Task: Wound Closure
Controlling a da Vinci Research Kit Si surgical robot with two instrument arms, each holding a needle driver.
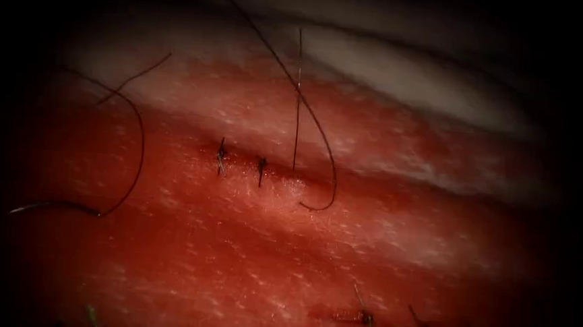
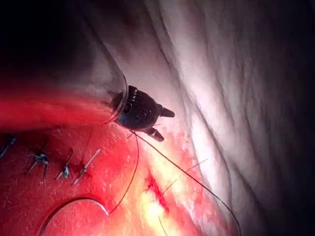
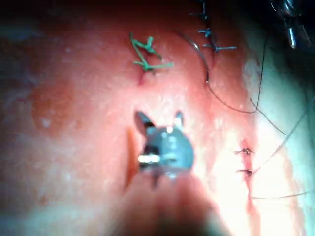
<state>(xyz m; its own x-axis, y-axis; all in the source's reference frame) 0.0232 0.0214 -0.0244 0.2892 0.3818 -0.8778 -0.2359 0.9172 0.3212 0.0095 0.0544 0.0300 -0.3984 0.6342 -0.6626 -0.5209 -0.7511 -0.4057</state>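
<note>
Both hands spread wide, empty; needle flat on tissue, left of cut.

The tissue carries the needle at its left, and thread lies across the cut.

Tissue: red, wet, flecked with small pale specks, banded paler pink and white toward its far edge. Cut: a darker red line. Thread: thin, black. Knots on the cut: dark, nearly black. Needle: dark grey metal with a pale glint. Green stitch: bright green strands. Left tool: black, glossy. Right tool: silver-grey metal, bright highlights.
</note>
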